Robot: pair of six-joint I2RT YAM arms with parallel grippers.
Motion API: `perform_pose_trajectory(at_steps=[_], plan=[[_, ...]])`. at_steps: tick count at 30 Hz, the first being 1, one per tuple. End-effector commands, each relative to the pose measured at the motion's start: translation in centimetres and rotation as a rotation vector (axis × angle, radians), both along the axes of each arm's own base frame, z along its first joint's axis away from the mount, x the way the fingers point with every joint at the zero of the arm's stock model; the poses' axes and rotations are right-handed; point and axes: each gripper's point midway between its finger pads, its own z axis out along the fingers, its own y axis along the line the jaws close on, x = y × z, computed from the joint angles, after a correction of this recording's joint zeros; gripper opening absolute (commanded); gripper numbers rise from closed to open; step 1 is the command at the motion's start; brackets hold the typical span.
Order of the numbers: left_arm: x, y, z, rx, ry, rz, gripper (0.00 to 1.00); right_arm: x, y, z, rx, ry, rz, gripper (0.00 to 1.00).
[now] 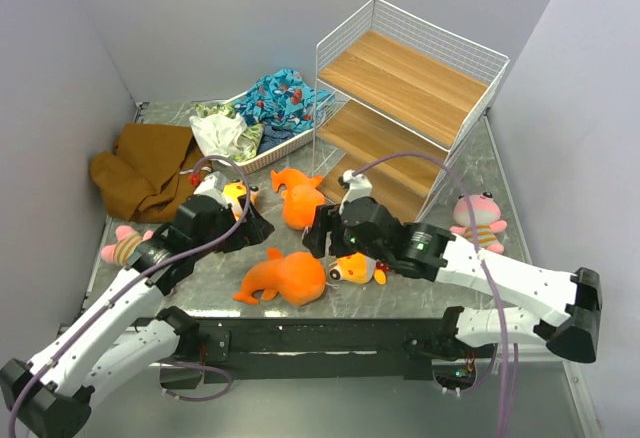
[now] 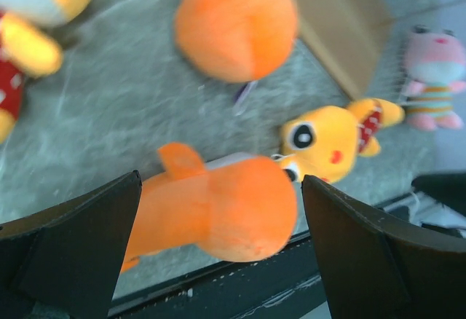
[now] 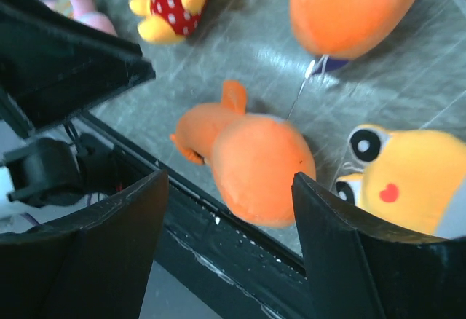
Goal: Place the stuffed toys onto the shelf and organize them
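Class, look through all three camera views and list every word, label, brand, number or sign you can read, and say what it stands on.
No readable text in any view.
The small tag on the far orange shark plush: too blurred to read.
The patterned clothes: printed shapes only, no letters to be made out.
The shelf: no label visible.

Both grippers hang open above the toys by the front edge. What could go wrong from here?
1. The left gripper and right gripper both frame the same near orange shark and sit close together; they may collide.
2. That shark lies by the front edge of the table; a nudge could push it off.
3. The yellow doll beside it might get pinched too.
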Motion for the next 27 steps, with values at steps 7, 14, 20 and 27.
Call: perform_pose_trajectory(at_steps=[7,14,20,27], plan=[[0.1,2.5,0.7,-0.018,0.025,0.187,0.98,-0.8,4.4,-7.9,-0.1,0.076,0.099,0.79],[-0.7,2.1,2.8,0.018,-0.041,0.069,0.99,-1.1,5.6,-10.9,-0.231,0.013,0.175,0.43],[-1.3,0.8,8.1,0.006,-0.172,-0.079,0.99,-0.3,5.2,-3.1,-0.169,-0.196,0.205,0.0],[-2.8,-0.9,12.6,0.011,-0.248,-0.275,0.98,-1.8,3.7,7.5,0.018,-0.592,0.385,0.0]])
